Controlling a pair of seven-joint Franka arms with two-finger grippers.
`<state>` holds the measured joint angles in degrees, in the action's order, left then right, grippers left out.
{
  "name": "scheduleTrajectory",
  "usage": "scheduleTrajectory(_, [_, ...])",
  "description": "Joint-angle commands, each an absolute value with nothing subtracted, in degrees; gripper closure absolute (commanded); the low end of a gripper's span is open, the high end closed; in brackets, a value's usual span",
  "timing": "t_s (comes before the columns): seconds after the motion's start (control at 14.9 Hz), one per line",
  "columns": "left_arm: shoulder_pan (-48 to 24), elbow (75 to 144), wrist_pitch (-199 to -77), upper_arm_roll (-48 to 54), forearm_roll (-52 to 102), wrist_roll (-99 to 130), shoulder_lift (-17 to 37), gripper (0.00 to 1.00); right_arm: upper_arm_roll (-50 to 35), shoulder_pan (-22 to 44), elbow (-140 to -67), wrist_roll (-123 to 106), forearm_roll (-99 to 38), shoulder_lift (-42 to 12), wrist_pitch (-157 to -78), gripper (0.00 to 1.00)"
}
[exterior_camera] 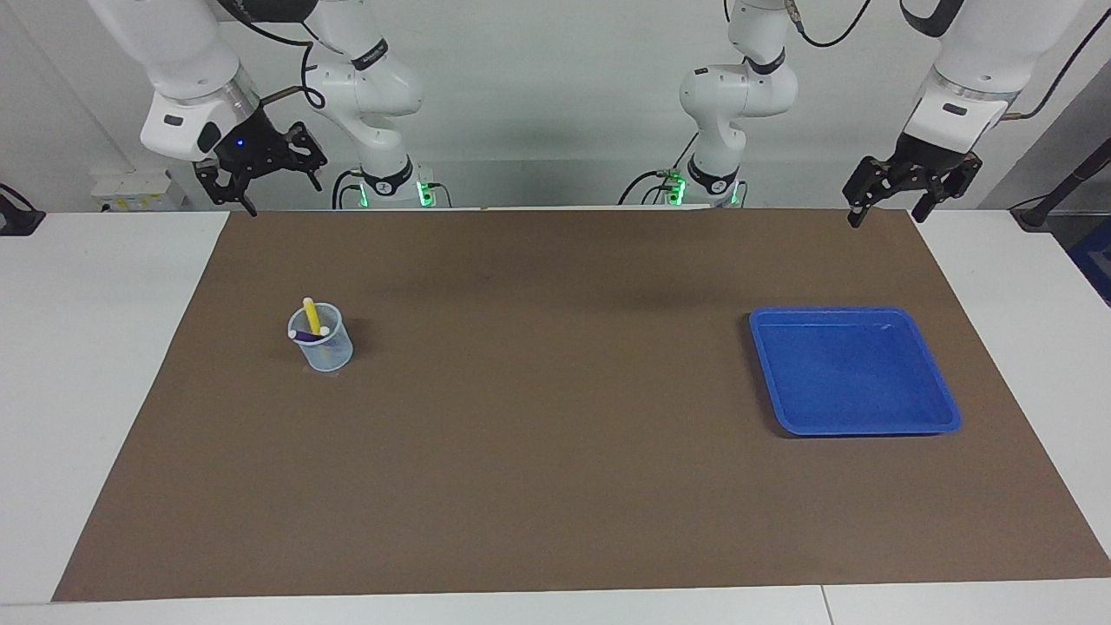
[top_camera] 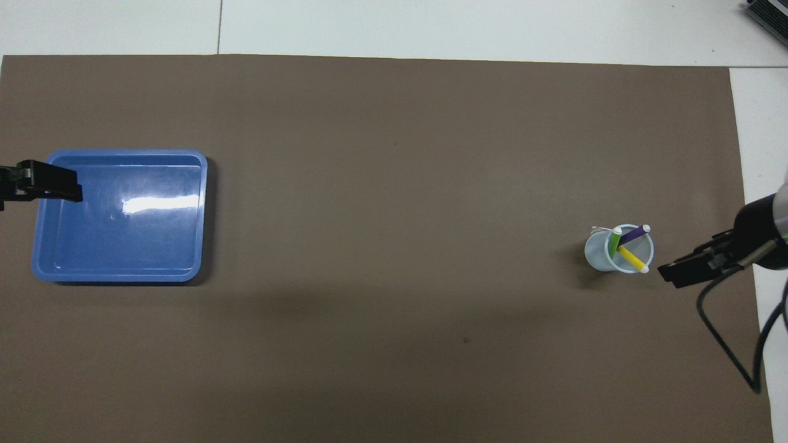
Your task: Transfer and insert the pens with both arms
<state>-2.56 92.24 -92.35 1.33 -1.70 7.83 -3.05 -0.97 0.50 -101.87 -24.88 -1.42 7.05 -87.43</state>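
The table (exterior_camera: 555, 538) carries a brown mat (exterior_camera: 555, 451), and both white arms are drawn up over the robots' edge of it, neither reaching for anything. The blue tray (exterior_camera: 942, 408) sits toward the left arm's end and holds nothing. The left end effector (exterior_camera: 911, 187) hangs in the air over the mat's corner, nearer the robots than the tray, its fingers spread apart and empty. The right end effector (exterior_camera: 260, 169) hangs over the mat's other corner on the robots' side, fingers likewise apart and gripping nothing.

Toward the right arm's end stands a clear cup (top_camera: 600, 252), upright, and all three pens are in it: the yellow pen (top_camera: 629, 257), the purple pen (top_camera: 634, 234) and the green pen (top_camera: 615, 241), each leaning on the rim with its pale end up.

By my reading the inserting is done, since no pen lies in the tray or on the mat. The next move calls for little: both arms wait, or settle to rest clear of the cup so as not to tip it
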Motion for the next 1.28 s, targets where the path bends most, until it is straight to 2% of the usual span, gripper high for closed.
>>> scheduleTrajectory(0.0, [-1.0,94.3,-95.0,2.5,-1.6,9.3,-3.3,0.00,0.6,2.8,-107.7,-23.5,-1.8,9.5,-91.9,0.00])
scheduleTrajectory(0.07, [-0.1,94.8,-96.3,3.2,-0.8,9.6,-3.3,0.00,0.5,2.9,-108.5,-21.9,-1.8,9.5,-93.5,0.00])
scheduleTrajectory(0.34, [1.6,96.5,-97.4,5.1,-0.4,9.9,-3.6,0.00,0.0,2.2,-105.1,-10.3,-1.8,7.6,-91.2,0.00])
scheduleTrajectory(0.81, [1.1,99.6,-101.2,5.1,-0.3,9.9,-4.9,0.00,-0.3,1.1,-99.4,-6.2,-2.8,4.0,-88.9,0.00])
scheduleTrajectory(1.08, [0.9,97.7,-99.7,5.3,-0.3,10.0,-4.4,0.00,-0.4,0.2,-96.6,-5.8,-2.9,1.7,-88.1,0.00])
scheduleTrajectory(1.21, [0.9,94.7,-96.5,5.5,-0.3,10.0,-3.7,0.00,-0.3,-0.1,-96.0,-5.7,-2.9,1.2,-87.6,0.00])
